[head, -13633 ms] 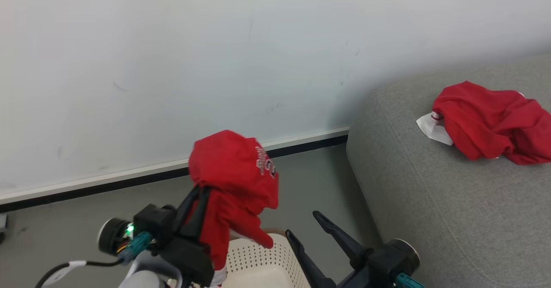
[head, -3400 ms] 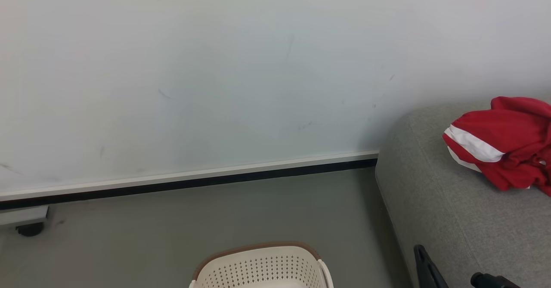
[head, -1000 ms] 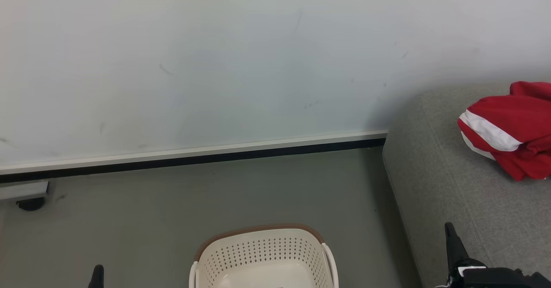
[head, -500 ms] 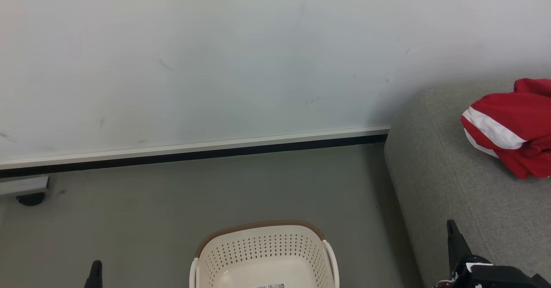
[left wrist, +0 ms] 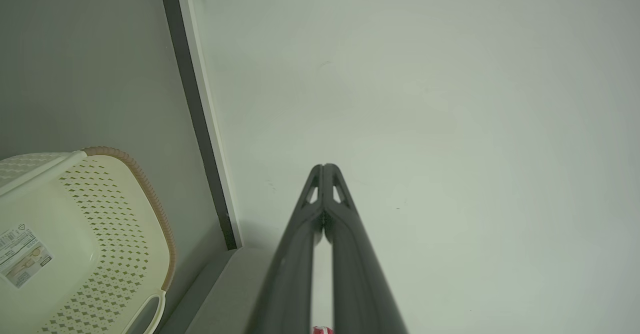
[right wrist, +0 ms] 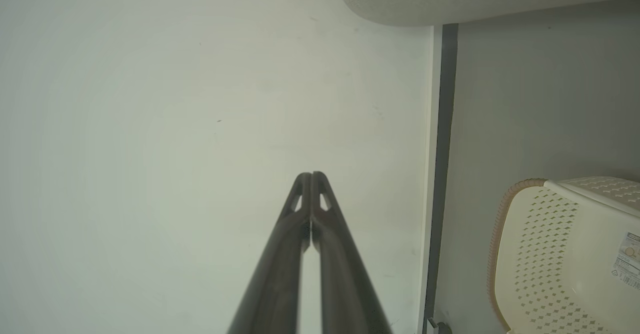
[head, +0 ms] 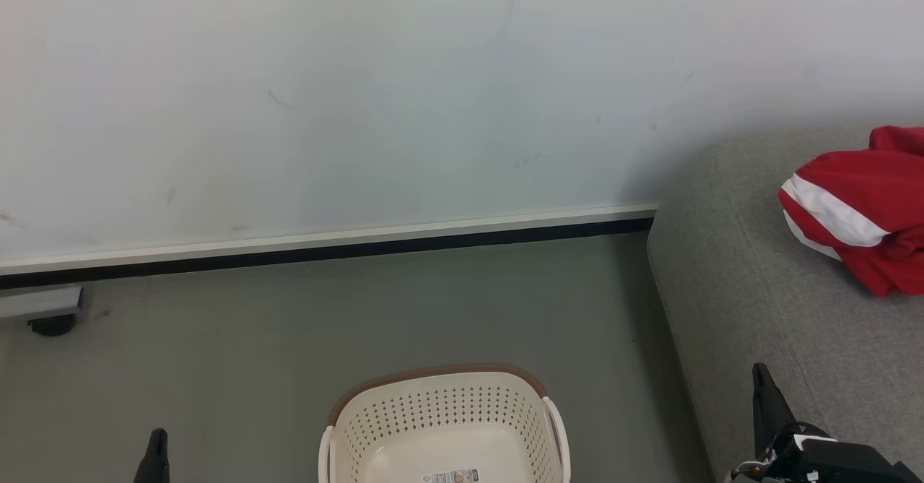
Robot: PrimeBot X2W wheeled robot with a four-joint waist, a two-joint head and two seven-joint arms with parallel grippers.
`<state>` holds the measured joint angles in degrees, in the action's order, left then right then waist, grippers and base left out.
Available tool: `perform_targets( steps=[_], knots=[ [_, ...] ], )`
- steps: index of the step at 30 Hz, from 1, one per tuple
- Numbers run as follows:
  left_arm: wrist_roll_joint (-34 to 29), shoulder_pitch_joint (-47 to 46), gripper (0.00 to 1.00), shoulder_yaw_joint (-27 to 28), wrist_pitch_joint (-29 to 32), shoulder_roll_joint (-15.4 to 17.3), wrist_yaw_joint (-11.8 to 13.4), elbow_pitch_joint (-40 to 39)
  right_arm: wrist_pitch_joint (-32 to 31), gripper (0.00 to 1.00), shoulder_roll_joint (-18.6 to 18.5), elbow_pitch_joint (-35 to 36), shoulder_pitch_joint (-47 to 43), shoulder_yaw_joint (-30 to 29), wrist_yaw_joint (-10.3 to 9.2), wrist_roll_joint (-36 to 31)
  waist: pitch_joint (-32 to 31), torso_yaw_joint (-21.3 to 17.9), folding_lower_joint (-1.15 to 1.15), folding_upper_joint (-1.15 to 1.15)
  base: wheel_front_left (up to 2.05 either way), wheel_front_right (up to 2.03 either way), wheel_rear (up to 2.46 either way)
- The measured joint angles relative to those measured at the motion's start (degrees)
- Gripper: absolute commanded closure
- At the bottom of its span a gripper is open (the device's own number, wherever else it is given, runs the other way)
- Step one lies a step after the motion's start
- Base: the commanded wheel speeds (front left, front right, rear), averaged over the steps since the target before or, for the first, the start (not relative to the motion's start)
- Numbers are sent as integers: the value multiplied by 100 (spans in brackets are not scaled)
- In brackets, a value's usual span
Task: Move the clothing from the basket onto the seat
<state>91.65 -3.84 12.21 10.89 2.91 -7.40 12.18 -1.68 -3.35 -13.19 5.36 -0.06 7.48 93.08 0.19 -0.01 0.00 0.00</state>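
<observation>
Count: one basket (head: 444, 425), one seat (head: 743, 302), one red heap of clothing (head: 859, 216), two grippers. Whether the heap is one garment or two cannot be told; the picture's right edge cuts it off. Two white bands show across it.

The clothing lies on top of the seat, well back from the seat's rounded left edge. The basket stands on the floor (head: 289, 324), its pale bottom in view with one printed label (head: 451, 476).

Edges and room: a strip of bare floor separates the basket from the seat's side. A wider stretch of floor lies between the basket's brown rim and the dark skirting (head: 325, 250) at the foot of the wall (head: 361, 93). One small dark caster (head: 50, 322) sits by the skirting at far left.

The left gripper (left wrist: 324, 166) has its fingers pressed together, holding nothing. The right gripper (right wrist: 311, 174) is likewise clenched on nothing. Each points toward the wall, one either side of the basket.

Change from the earliest frame: the left gripper then carried a red garment above the basket, and the right gripper's fingers stood spread. Over the last second the head camera has tilted slightly, bringing more of the label into view; the basket, seat and heap keep their places.
</observation>
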Motion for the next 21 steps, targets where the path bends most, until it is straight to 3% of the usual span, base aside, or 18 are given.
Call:
perform_targets(
  steps=[21],
  knots=[
    [24,-7,100,3,9,-2,-5,4,-19,100,15,-3,6,-26,0,18,2,1,0,0,0,0,0]
  ],
)
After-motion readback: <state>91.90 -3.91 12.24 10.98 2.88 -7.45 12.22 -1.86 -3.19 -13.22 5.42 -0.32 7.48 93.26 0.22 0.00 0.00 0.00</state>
